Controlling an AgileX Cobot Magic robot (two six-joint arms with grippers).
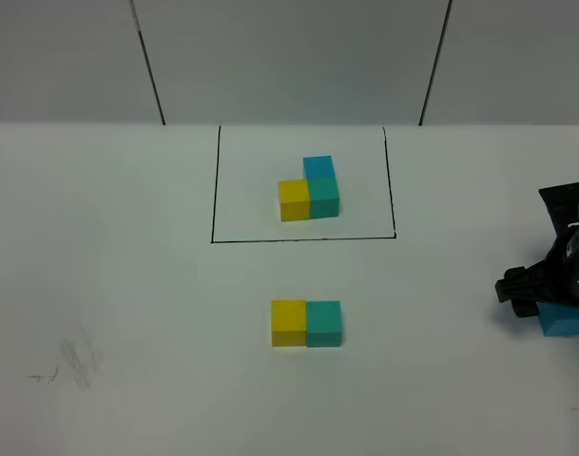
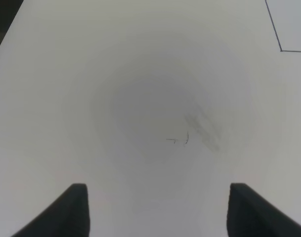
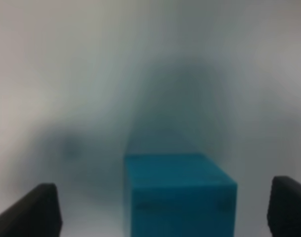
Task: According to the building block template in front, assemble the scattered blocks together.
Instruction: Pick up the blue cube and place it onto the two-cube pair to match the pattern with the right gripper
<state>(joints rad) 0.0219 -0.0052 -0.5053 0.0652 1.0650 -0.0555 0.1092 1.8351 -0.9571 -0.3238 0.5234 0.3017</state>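
My right gripper (image 3: 165,217) has its dark fingers (image 3: 34,212) spread wide on either side of the sky-blue cube (image 3: 180,195). It is a matte, foam-like block with crisp edges, and a gap shows on each side of it. From above, that cube (image 1: 563,321) sits on the smooth white table (image 1: 127,285), far to the right, partly under my gripper (image 1: 553,296). The yellow cube (image 1: 289,323) and the teal-green cube (image 1: 324,323) touch side by side mid-table. Behind them, inside a thin black drawn rectangle (image 1: 215,190), stands the L-shaped building block template (image 1: 309,190). My left gripper (image 2: 157,212) hangs with its fingers (image 2: 66,212) apart over bare tabletop near a grey smudge (image 2: 204,131).
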